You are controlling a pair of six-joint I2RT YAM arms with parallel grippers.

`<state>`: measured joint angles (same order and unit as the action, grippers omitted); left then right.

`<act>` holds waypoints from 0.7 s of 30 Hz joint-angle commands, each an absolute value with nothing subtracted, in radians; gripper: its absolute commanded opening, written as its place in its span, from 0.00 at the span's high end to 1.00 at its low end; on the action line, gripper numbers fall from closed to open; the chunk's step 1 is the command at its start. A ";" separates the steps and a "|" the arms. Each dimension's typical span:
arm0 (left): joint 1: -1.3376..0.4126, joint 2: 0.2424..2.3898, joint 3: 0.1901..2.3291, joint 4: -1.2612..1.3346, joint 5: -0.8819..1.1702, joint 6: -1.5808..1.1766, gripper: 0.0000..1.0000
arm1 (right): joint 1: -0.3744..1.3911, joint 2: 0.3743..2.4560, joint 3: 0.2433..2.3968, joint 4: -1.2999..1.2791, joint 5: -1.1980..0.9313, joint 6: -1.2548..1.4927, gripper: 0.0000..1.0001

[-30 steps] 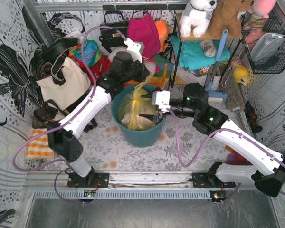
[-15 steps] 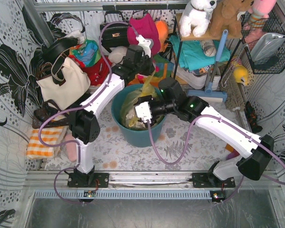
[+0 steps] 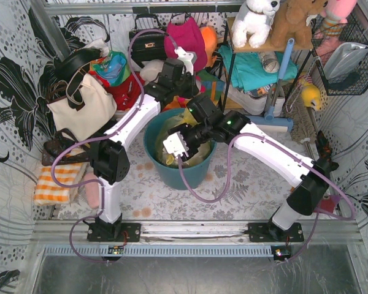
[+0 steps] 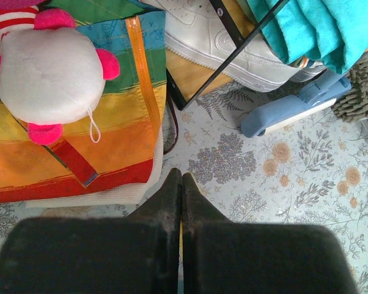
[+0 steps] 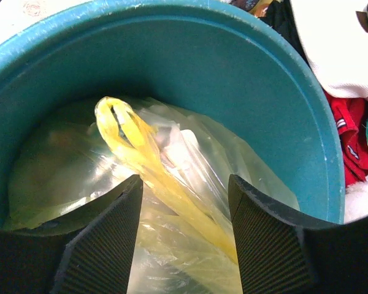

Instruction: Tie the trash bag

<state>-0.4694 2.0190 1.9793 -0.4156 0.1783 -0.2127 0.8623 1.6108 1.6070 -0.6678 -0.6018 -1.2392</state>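
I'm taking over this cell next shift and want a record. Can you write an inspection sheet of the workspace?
Surface: floral-print cover, teal bin standing on it.
Job's things: trash bag inside the bin, no finished knot seen; its twisted top end shows a small loop.
Clutter: cream tote bag, striped towel, black handbag; white sneaker and rainbow-striped bag behind the bin.
Grippers: left gripper shut, behind the bin; right gripper open, straddling the twisted end.
Cables: purple cables hang in loose loops.
Surroundings: patterned curtains, white plush dog, wire basket.
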 commanded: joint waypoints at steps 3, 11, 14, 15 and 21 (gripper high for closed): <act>-0.465 2.003 1.987 -0.371 0.191 -0.221 1.00 | 0.859 1.661 1.718 -0.791 -0.617 -1.318 0.44; -0.465 1.993 1.967 -0.362 0.193 -0.219 1.00 | 0.869 1.733 1.740 -0.815 -0.649 -1.323 0.47; -0.465 1.990 1.964 -0.360 0.194 -0.221 1.00 | 0.871 1.746 1.754 -0.824 -0.657 -1.334 0.54; -0.465 1.989 1.963 -0.359 0.194 -0.221 1.00 | 0.871 1.750 1.761 -0.827 -0.664 -1.336 0.58; -0.465 1.977 1.953 -0.358 0.191 -0.219 1.00 | 0.871 1.743 1.783 -0.826 -0.700 -1.334 0.86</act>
<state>-0.4694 2.0186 1.9652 -0.4118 0.1875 -0.2134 0.8646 1.7496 1.7424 -0.8043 -0.6331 -1.3117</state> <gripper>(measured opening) 0.008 0.221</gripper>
